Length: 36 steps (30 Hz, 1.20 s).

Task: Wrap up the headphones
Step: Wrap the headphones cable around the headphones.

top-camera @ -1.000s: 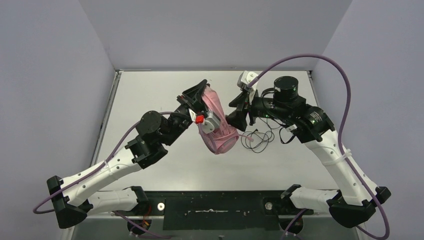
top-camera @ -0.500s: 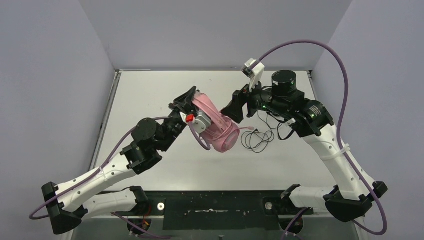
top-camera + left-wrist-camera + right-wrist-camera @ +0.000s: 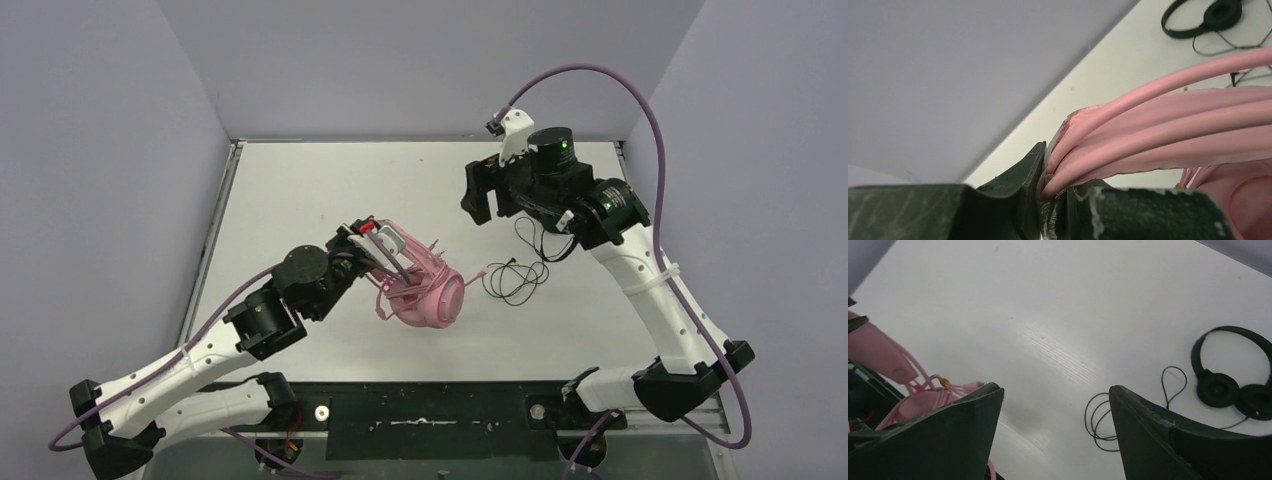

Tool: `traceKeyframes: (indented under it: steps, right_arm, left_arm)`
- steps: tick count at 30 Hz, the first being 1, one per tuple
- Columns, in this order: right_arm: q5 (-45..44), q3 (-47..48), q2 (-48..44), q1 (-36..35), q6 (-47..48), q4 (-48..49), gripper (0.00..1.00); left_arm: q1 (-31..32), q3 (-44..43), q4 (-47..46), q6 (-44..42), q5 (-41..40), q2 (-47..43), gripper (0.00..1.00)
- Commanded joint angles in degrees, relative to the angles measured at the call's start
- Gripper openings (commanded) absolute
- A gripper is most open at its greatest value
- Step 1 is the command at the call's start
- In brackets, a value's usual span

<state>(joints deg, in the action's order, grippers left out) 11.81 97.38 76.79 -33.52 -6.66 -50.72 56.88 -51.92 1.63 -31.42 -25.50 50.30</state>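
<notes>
— Top view first: left hand [image 3: 383, 250]?
— Clamped on the pink headphones [image 3: 430, 295], near the middle of the table [image 3: 300, 190].
— Right hand [image 3: 483, 195]?
— Up at 1 o'clock, fingers apart, holding nothing. Black cable [image 3: 515, 280] coiled at 3 o'clock of the pink headphones.
— Left wrist view?
— Pinched tight on the pink headband [image 3: 1173, 120]; black headphones [image 3: 1218, 15] lying at 1 o'clock.
— Right wrist view?
— Wide open, empty, over the table. Black headphones at 3 o'clock, pink headphones at 8 o'clock.

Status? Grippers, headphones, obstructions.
Left gripper shut on pink headphones, pink cable wound over them. Right gripper open, empty. Black headphones on table, black cable loose beside pink pair.
</notes>
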Motion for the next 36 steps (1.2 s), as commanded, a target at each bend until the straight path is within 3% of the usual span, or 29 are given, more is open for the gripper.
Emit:
traceKeyframes:
  steps: [1,5,12,20,27,29,32,36]
  right_arm:
    - [-7.85,0.58,-0.87,3.91,0.98,-0.45,0.81]
    - [-0.76,-3.06,-2.13,8.82,-0.74,1.74,0.82]
    - [3.33,-6.79,-3.28,9.98,-0.48,1.90,0.88]
    - [16.15,-17.55,-5.47,12.05,-1.07,6.50,0.87]
    - [31.83,-37.82,-10.23,8.24,-2.98,35.86,0.84]
    - [32.49,-41.16,-10.64,4.88,-4.82,43.72,0.83]
    - [31.01,-42.79,-9.85,0.52,-5.59,47.79,0.81]
    - [28.09,-46.42,-10.50,-1.15,-9.89,56.58,0.81]
  left_arm:
    - [-0.73,-4.93,9.98,12.98,-5.66,-2.82,0.00]
    - [-2.69,-5.59,18.21,20.84,-5.73,-2.57,0.00]
    - [-12.06,-9.46,31.29,36.34,3.94,1.34,0.00]
    - [-30.42,-20.84,46.18,47.88,24.22,8.02,0.00]
    - [-41.45,-26.91,52.67,56.12,38.67,13.37,0.00]
    - [-43.68,-27.35,53.22,59.21,42.48,14.43,0.00]
    - [-46.09,-27.95,53.92,64.02,48.65,15.96,0.00]
    - [-47.82,-29.41,57.19,69.18,51.57,17.49,0.00]
